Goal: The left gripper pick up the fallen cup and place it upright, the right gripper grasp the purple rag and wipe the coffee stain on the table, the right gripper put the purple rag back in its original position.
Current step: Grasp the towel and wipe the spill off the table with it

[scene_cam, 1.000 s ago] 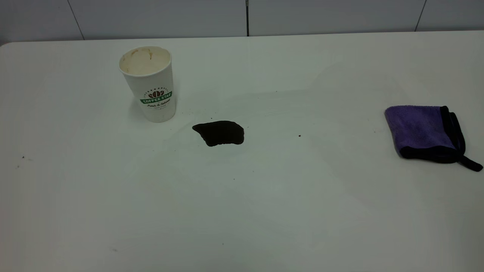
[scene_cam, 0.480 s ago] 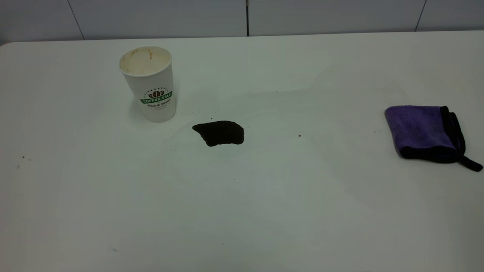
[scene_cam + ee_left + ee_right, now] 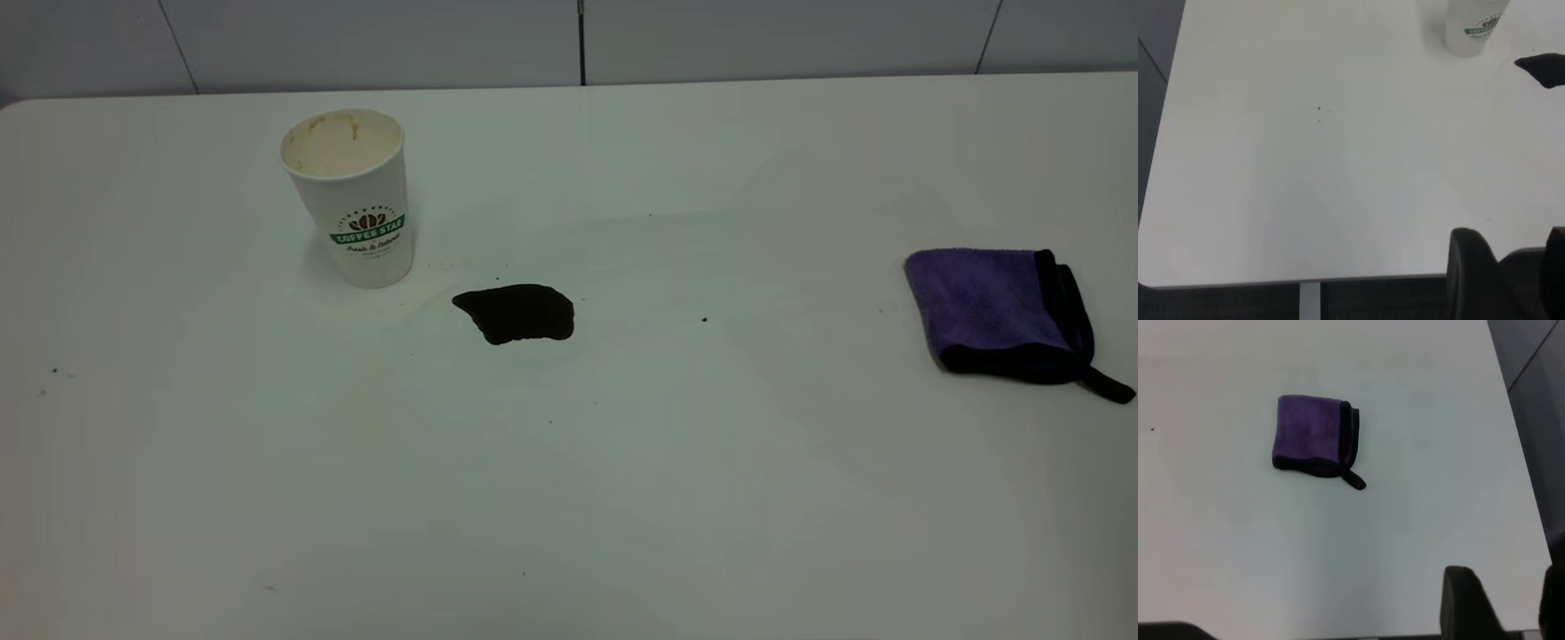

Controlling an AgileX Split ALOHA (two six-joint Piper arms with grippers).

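Note:
The cup (image 3: 353, 197), white paper with a green banner, stands upright at the back left of the table (image 3: 622, 498); the left wrist view catches its lower part (image 3: 1469, 30). The dark coffee stain (image 3: 517, 312) lies just to its right, and the left wrist view shows its edge (image 3: 1545, 69). On the right side of the table the purple rag (image 3: 991, 302) lies folded and flat, and it also shows in the right wrist view (image 3: 1308, 430). My left gripper (image 3: 1511, 233) hangs open over the near left table edge, far from the cup. My right gripper (image 3: 1506, 577) is open and empty near the front right edge, well short of the rag.
A few tiny dark specks (image 3: 704, 319) dot the tabletop. A grey panelled wall (image 3: 578, 40) runs behind the far edge. Neither arm shows in the exterior view. The table's near edge (image 3: 1238, 283) and dark floor show in the left wrist view.

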